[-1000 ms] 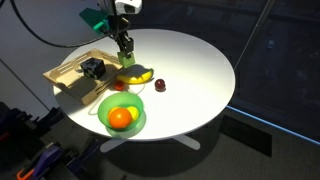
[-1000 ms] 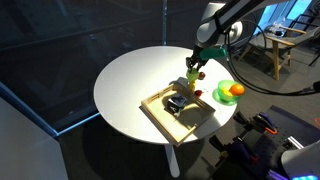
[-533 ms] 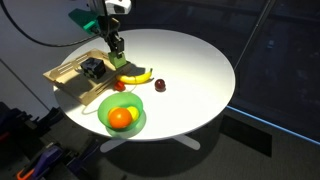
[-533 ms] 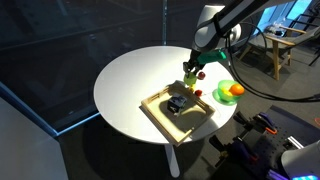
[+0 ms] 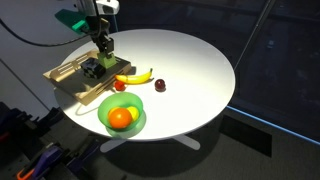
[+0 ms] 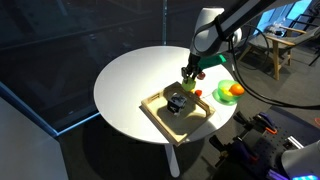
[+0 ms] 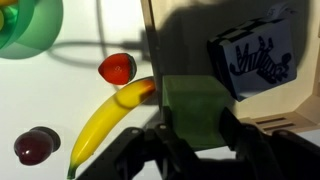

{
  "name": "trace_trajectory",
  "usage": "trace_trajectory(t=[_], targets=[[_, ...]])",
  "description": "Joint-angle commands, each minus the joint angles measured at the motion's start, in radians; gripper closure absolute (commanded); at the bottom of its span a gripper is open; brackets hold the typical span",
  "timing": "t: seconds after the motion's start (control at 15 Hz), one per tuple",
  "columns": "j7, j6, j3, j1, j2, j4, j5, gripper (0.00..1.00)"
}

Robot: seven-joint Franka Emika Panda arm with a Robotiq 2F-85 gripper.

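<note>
Tool (image 7: 197, 137) with block (image 7: 192, 105), seemingly over tray (image 7: 176, 40) edge

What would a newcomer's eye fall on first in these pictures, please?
Probably the hand at the wooden tray, gripping a green block near the black and white block lying in the tray. Next come the yellow banana on the white round table and the green bowl holding an orange near the table's edge.

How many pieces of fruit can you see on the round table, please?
5: a banana near the wooden tray, a bright red fruit by its tray-side end, a dark red fruit off its other end, and an orange and a yellow lemon in the green bowl, which may hide more.
</note>
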State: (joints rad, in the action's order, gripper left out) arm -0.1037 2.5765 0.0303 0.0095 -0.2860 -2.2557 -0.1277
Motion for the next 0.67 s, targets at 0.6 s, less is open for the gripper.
trace_trajectory(t=[0.6], targets=[[0.041, -0.003, 0.026, 0.008, 0.065, -0.067, -0.002, 0.50]])
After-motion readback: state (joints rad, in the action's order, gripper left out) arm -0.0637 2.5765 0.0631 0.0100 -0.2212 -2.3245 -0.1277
